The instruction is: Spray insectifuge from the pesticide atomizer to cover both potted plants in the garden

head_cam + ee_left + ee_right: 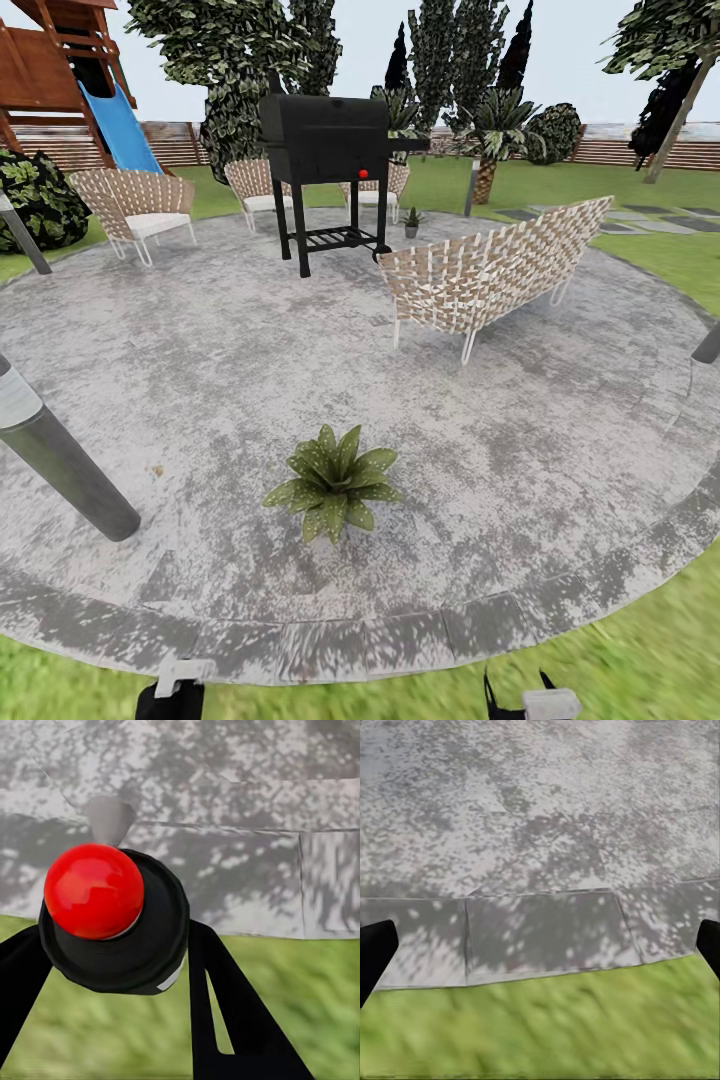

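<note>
1. Head view: I see one potted plant on the patio, lower centre of the frame.
2. A second plant stands upper centre, just right of the grill.
3. Chairs: one right of centre, another at upper left.
4. A grey bollard leans at the left edge.
5. Left wrist view: my left gripper pinches a dark bottle with a red tip, the atomizer, over the patio's edge and grass.
6. Right wrist view: my right gripper is spread wide, fingertips at the frame's sides.
</note>
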`<state>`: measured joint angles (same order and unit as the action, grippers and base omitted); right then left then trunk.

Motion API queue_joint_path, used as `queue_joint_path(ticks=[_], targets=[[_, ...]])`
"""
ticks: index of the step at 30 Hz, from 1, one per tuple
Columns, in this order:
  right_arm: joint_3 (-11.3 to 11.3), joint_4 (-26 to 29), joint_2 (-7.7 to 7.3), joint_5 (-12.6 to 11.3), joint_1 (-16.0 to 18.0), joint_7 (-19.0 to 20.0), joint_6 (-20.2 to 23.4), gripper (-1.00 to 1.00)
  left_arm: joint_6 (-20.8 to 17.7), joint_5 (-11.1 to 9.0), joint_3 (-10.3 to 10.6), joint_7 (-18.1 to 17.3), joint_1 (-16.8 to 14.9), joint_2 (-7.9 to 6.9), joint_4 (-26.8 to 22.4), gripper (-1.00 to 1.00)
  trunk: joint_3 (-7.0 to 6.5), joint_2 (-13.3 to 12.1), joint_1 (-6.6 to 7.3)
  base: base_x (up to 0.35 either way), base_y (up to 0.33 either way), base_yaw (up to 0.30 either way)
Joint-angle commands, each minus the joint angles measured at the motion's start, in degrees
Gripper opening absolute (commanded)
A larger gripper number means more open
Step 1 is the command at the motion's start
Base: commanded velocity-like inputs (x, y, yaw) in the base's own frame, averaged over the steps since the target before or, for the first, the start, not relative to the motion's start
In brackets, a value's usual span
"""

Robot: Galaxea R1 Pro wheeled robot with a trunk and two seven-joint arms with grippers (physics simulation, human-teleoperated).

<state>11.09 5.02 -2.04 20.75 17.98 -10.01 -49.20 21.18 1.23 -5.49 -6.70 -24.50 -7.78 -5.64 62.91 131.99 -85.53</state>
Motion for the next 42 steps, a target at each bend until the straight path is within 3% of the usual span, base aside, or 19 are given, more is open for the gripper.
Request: queue_joint_path(ticks=[1,12,42], targets=[[0.3,-0.2,0.05,0.6,0.0,-0.3,-0.1,1.0,0.2,0.1,-0.5,-0.4,0.0,-0.02,0.1,-1.0,0.04,0.0,0.01,0.0,0.0,0.0],[0.3,-3.5,0.55,0.7,-0.4,-0.4,0.1,1.0,0.2,0.1,-0.5,-0.4,0.2,-0.38,0.1,-1.0,0.04,0.0,0.01,0.0,0.0,0.0],[0.3,-3.6,0.55,0.7,-0.6,-0.4,0.1,1.0,0.3,0.2,-0.4,-0.4,0.3,-0.26,-0.1,-1.0,0.04,0.0,0.01,0.0,0.0,0.0]])
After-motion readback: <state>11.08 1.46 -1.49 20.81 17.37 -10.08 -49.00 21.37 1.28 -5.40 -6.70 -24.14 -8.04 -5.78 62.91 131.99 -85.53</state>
